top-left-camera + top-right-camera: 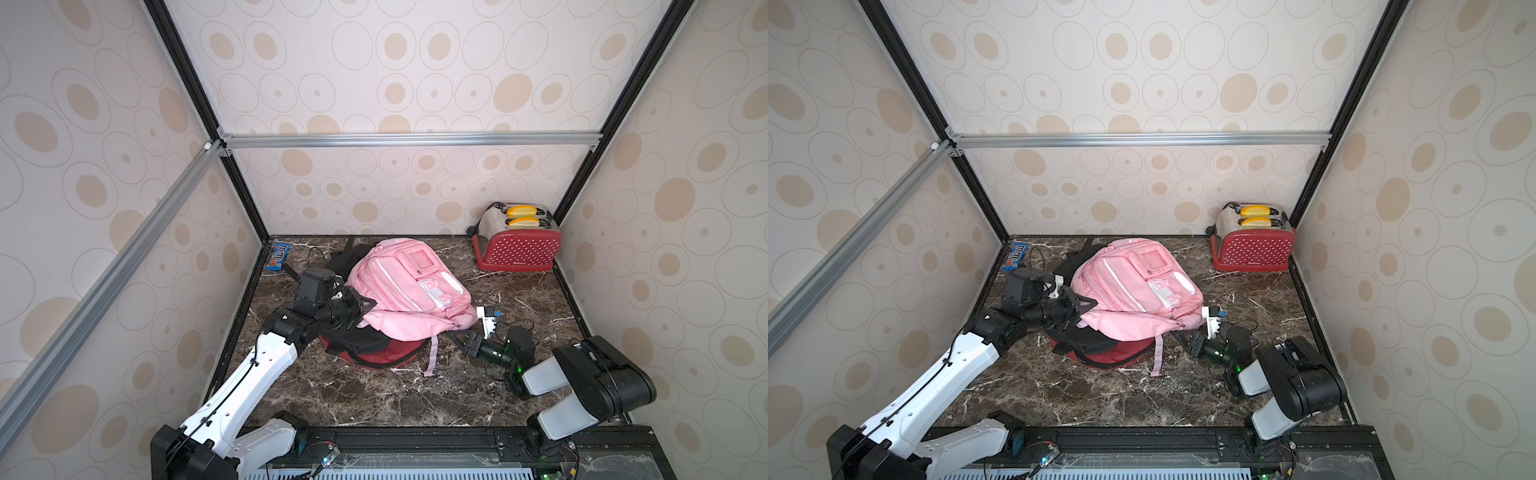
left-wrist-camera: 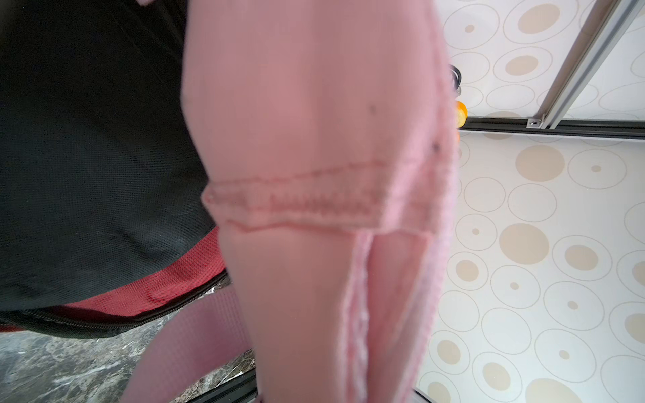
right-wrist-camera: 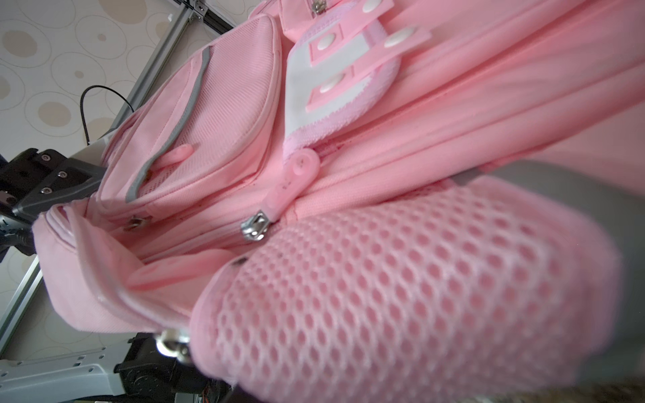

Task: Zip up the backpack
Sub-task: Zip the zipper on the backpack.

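Observation:
The pink backpack (image 1: 409,286) (image 1: 1133,286) lies front-up on the marble table, resting on a red and black bag (image 1: 382,357). My left gripper (image 1: 368,307) (image 1: 1086,305) is at the backpack's left edge, shut on its pink fabric (image 2: 314,139), which fills the left wrist view and hides the fingers. My right gripper (image 1: 457,336) (image 1: 1183,337) reaches under the backpack's near right corner. The mesh side pocket (image 3: 401,296) presses against that camera and hides the jaws. A metal zipper slider (image 3: 254,228) with a pink pull tab (image 3: 296,174) sits above the mesh; the opening beside it gapes.
A red toaster (image 1: 517,249) stands at the back right. A blue candy packet (image 1: 277,256) lies at the back left. A small white part with a blue plug (image 1: 488,320) and cables sit by the backpack's right corner. A pink strap (image 1: 432,357) hangs toward the front.

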Controlling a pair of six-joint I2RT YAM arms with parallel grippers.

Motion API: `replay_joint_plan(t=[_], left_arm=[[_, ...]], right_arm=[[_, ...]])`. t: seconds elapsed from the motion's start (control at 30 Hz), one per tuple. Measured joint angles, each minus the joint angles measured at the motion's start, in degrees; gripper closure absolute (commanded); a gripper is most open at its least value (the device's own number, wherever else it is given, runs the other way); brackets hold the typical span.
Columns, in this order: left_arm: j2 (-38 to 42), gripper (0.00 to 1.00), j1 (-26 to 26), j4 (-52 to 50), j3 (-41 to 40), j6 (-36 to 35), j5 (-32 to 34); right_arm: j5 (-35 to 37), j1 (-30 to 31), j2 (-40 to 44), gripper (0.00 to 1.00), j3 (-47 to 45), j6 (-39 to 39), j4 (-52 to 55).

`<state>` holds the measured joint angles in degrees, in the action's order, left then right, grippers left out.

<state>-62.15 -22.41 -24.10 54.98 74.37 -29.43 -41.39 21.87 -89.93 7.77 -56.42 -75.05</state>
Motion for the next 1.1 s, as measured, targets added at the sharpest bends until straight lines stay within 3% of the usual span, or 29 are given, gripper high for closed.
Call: replay_joint_plan(t=[0.33,0.67,0.93,1.1], left_arm=[[0.0,1.00,0.0,0.0,0.0,0.1,-0.1],[0.0,1.00,0.0,0.0,0.0,0.3,-0.1],[0.0,1.00,0.0,0.0,0.0,0.3,-0.1],[0.0,1.00,0.0,0.0,0.0,0.3,0.0]], right_arm=[[-0.4,0.8,7.1,0.65,0.0,-0.1,2.1],[0.3,1.0,15.2,0.84,0.0,2.8,11.6],[0.4,1.1,16.2,0.91,0.5,5.0,16.3],[-0.4,1.1,19.8,0.97,4.7,8.9,28.7]])
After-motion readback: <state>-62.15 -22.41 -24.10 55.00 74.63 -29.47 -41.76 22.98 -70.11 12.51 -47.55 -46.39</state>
